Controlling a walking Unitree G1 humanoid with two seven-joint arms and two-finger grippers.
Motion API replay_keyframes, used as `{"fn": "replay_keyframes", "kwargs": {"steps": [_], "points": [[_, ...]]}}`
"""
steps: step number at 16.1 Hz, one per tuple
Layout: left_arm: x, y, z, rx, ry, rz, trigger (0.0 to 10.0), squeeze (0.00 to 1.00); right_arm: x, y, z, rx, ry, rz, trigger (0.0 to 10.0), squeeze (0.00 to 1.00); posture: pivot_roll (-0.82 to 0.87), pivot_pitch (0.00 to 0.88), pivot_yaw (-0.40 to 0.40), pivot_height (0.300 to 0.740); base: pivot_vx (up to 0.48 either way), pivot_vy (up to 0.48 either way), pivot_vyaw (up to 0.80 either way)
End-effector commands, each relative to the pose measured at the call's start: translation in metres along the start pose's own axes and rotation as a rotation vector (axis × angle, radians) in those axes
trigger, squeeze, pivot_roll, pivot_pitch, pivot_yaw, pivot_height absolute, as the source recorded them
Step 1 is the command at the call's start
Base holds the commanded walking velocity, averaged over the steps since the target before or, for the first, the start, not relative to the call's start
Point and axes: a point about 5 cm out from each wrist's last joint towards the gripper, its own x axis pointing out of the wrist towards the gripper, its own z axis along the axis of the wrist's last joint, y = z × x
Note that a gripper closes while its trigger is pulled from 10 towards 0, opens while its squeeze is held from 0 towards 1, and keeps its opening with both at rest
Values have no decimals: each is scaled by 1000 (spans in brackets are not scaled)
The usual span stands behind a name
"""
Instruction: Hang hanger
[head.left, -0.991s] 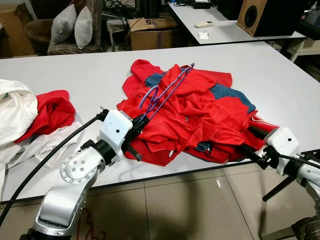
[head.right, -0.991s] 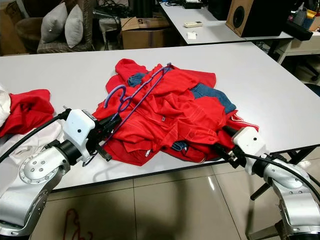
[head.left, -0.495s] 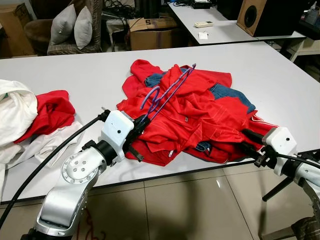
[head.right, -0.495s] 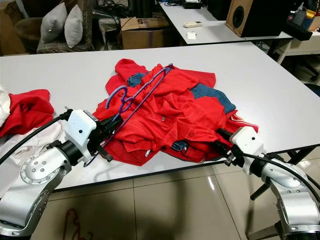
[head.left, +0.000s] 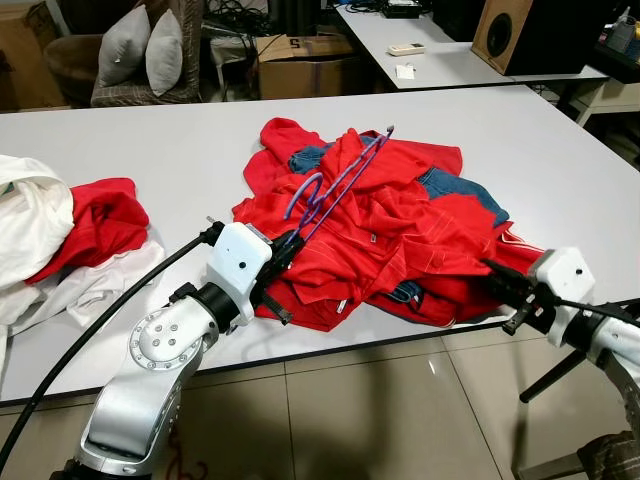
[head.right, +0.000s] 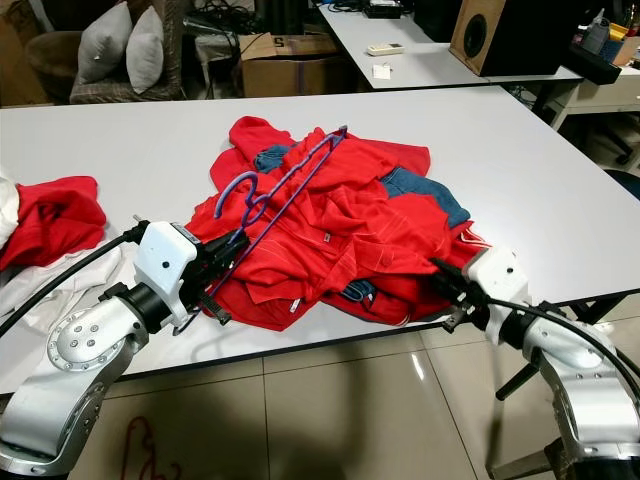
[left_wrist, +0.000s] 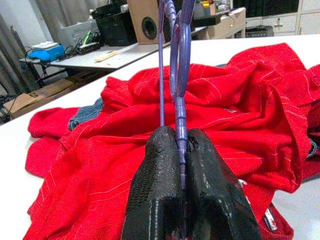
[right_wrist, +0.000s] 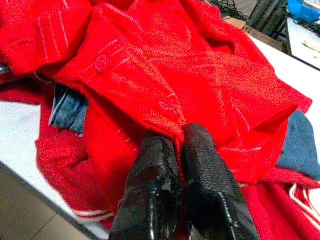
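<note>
A purple hanger (head.left: 330, 185) slants up over a heap of red shirts (head.left: 400, 220) in the middle of the white table (head.left: 560, 170). My left gripper (head.left: 285, 248) is at the heap's near left side and is shut on the hanger's shoulder, beside the hook; the two black fingers (left_wrist: 155, 175) press together around it. My right gripper (head.left: 497, 275) is at the heap's near right corner, close to the table's front edge. Its fingers (right_wrist: 200, 155) are shut on a fold of red shirt (right_wrist: 165, 107). Blue jeans (head.left: 455, 185) poke out from under the shirts.
White clothes (head.left: 35, 215) and another red garment (head.left: 100, 215) lie at the table's left end. Behind the table stand a chair with grey cushions (head.left: 140, 50), a cardboard box (head.left: 300, 65), a second table (head.left: 440, 60) and a speaker (head.left: 510, 30). Tiled floor lies below the front edge.
My left gripper has edged slightly right with the hanger, whose far end sits a little higher. The right gripper stays at the shirt's edge, barely moved.
</note>
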Motion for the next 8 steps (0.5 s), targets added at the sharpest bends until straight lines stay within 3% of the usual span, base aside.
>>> {"fn": "replay_keyframes", "kwargs": {"steps": [1,4,7,8], "points": [[0,-2,-5,4,7,-11,10000,0,-1,-6,3,18,-13,-16,0,0,-38,36,-10,740,0,0,0],[1,0,-6,20,4,-37,10000,0,3,-7,10,71,-53,-19,0,0,-35,34,-18,740,0,0,0],[-1,8,1,39,-31,-96,10000,0,6,-22,19,110,-68,-75,0,0,-38,33,-11,740,0,0,0],[-5,10,7,37,-59,-165,10000,0,7,-30,24,140,-83,-99,0,0,-39,33,-12,740,0,0,0]]}}
